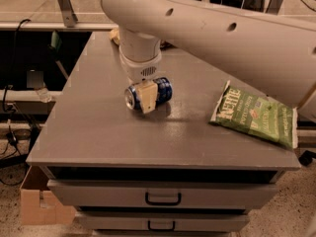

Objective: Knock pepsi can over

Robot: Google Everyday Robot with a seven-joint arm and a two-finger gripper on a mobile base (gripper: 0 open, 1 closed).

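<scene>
Lying on its side mid-way across the flat grey table point(98, 132): small blue aluminium pepsi can point(163, 89), long axis roughly left-right, silver top pointing left-front. White-and-beige gripper point(147, 100) straddles it; grip state: can't tell.

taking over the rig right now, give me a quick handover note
Grip: the pincer is down at the can, mid-table; one part of it crosses the can's front.
Things: the can lies on its side on the table, silver top facing left. The chip bag lies flat to the right, apart from it.
Done: the can has been laid on its side.
Left: probably just lifting the arm clear.
</scene>
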